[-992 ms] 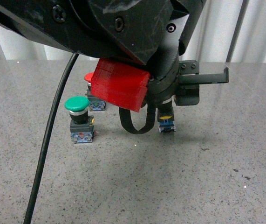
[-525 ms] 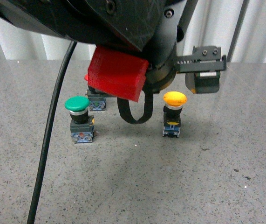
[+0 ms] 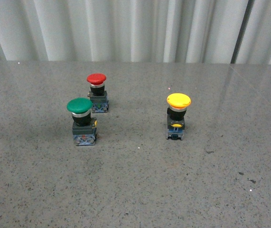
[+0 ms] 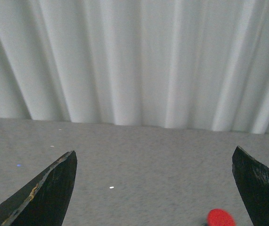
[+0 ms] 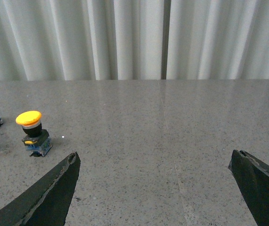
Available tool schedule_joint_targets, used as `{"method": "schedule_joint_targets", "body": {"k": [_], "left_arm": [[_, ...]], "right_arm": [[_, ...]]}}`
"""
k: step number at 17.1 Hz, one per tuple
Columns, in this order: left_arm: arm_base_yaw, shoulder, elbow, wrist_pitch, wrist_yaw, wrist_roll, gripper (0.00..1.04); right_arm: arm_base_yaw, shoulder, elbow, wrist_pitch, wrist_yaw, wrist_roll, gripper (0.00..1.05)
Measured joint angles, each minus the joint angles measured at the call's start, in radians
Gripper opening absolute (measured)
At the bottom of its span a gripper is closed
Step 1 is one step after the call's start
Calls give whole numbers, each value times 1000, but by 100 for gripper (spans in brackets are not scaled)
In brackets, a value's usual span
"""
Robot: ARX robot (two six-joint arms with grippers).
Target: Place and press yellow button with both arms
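Front view: yellow button (image 3: 178, 101) upright; L end effector (image 4: 154, 150) & R end effector (image 5: 155, 153) both wide.

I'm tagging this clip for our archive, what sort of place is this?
Probably a robot test bench rather than a home: a grey speckled tabletop, a plain pale curtain behind, and three loose switches standing on it: the yellow button, a green button and a red button.

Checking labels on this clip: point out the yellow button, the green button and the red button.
yellow button (image 3: 179, 100), front view, on its yellow cap.
green button (image 3: 79, 105), front view, on its green cap.
red button (image 3: 96, 78), front view, on its red cap.
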Motion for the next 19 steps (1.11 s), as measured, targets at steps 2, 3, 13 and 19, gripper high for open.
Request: {"method": "schedule_joint_targets", "body": {"k": [2,3,13,19], "left_arm": [[76,-206,-156,-23,113,39,90],[180,-431,-386,8,283,6,66],[368,-705,-742,65,499,-12,2],[376,-834,-818,14,502,-13,2]], "right_arm": [[0,0,0,0,0,0,98],[0,0,0,0,0,0,98],[0,0,0,1,0,0,98],[0,0,0,0,0,0,98]]}}
